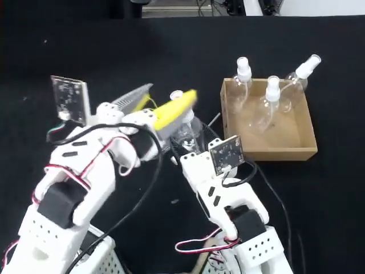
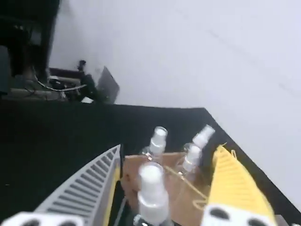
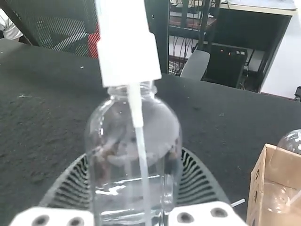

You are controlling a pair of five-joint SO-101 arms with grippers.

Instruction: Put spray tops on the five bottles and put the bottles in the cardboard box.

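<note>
A clear bottle is held upright above the black table, with my right gripper shut on its body. A white spray top sits in its neck, its tube hanging inside. My left gripper hovers over it, open, with the grey and yellow fingers on either side of the spray top and a gap on both sides. The cardboard box lies to the right and holds three bottles with spray tops.
The box's near wall is close beside the held bottle. A white perforated base sits at the front left. Cables trail across the cloth between the two arms. The far edge of the table is bare black cloth.
</note>
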